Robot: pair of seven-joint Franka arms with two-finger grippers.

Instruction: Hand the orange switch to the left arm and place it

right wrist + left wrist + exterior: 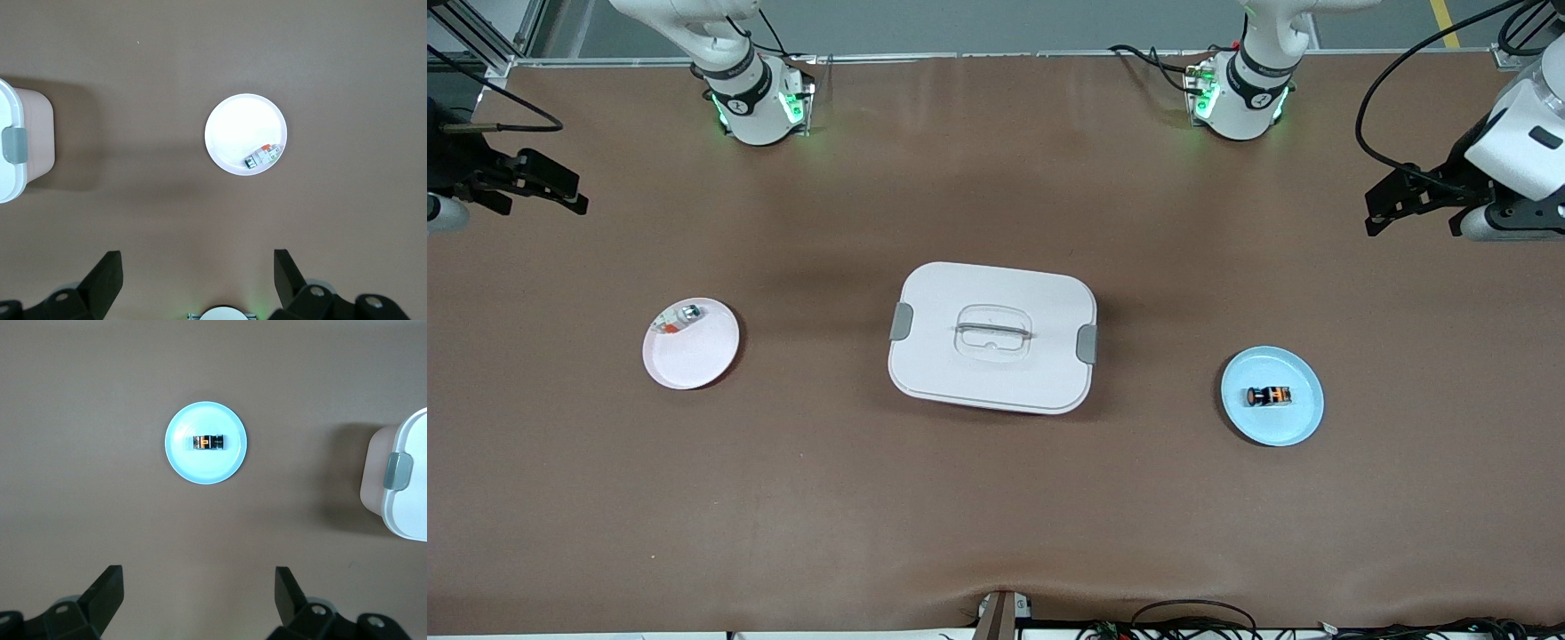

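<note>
The black-and-orange battery [1269,396] lies on its side in the middle of the blue plate [1303,422], toward the left arm's end of the worktop [996,516]. The left pincer [1414,200] hangs raised over bare worktop at that same end, its fingers spread wide and holding nothing. The left wrist view shows the battery [208,443] well ahead of the spread fingers [103,590] and roughly centred between them. The left arm is judged by far the nearer to the battery.

The long axis of the battery runs along the length of the worktop, from one arm's end toward the other. In the front view the orange end points away from the box [992,336].

The box sits at the centre of the worktop, between the blue plate and the pink plate [694,360], which holds a small white part [680,317].

The right pincer [538,188] waits raised over the right arm's end, fingers spread and empty. Any handover is judged to need a path over or around the box
</note>
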